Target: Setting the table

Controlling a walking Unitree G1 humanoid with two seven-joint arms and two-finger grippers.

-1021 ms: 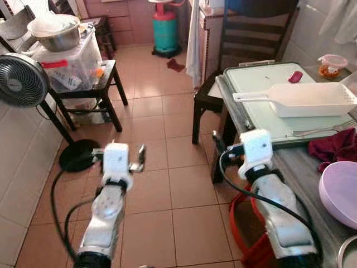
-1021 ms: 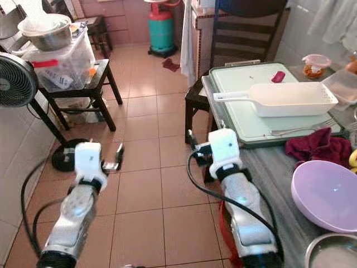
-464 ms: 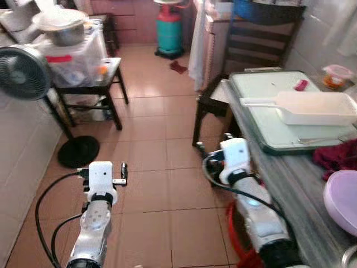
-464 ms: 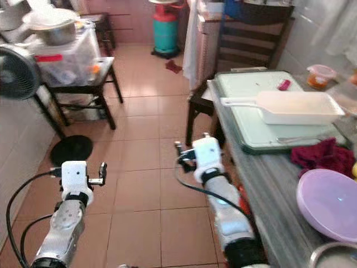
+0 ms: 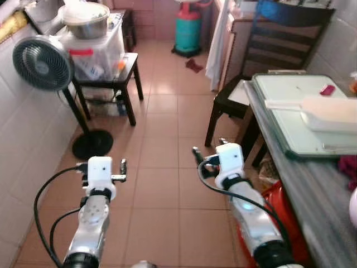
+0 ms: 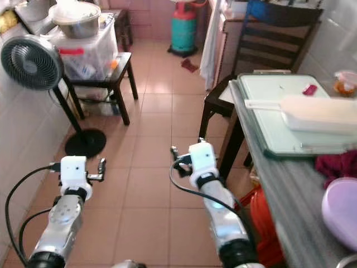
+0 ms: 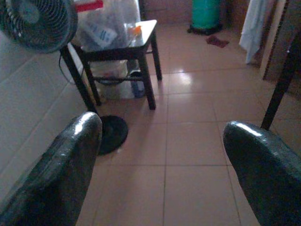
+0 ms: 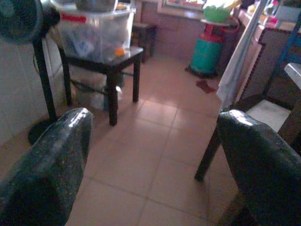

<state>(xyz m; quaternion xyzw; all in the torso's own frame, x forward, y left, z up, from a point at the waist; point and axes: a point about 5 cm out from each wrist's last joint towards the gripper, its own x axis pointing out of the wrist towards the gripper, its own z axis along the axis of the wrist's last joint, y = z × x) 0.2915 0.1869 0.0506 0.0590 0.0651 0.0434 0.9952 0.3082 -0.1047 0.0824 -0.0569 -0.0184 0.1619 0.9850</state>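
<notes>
**Both grippers empty over the floor, table off to the right**

The left gripper [image 7: 162, 160] is held out over the tiled floor [image 5: 162, 167], its two black fingers [image 7: 61, 169] spread wide with nothing between them. Seen between those jaws: the black round base of a standing fan [image 7: 37, 21] and, farther off, a small dark side table [image 7: 120, 49] bearing a clear plastic storage box [image 7: 106, 23]. Past that stands a teal gas cylinder [image 7: 206, 12], with a dark red rag [image 7: 217, 41] lying on the tiles near it.

The right gripper [image 8: 150, 160] is likewise spread apart and holds nothing. Between its jaws the wrist camera catches the same side table and box from another angle, the cylinder, a hanging white cloth [image 8: 237, 61] and the seat of a dark wooden chair [image 8: 268, 110] just beyond the far finger, all of which are as clear from the head.

The head views add what the wrist cameras miss: the grey table [image 6: 284, 195] lies beside the right arm, well off to the right of the jaws. On it sit a pale green tray [image 6: 273, 111] with a long white handled container [image 6: 318, 111] resting on top and a small pink item [image 6: 310, 89] near the tray's far edge. Nearer the robot lie a maroon cloth [image 6: 337, 164] and a lilac bowl [image 6: 341, 215]. A metal bowl [image 5: 85, 19] tops the storage box.
</notes>
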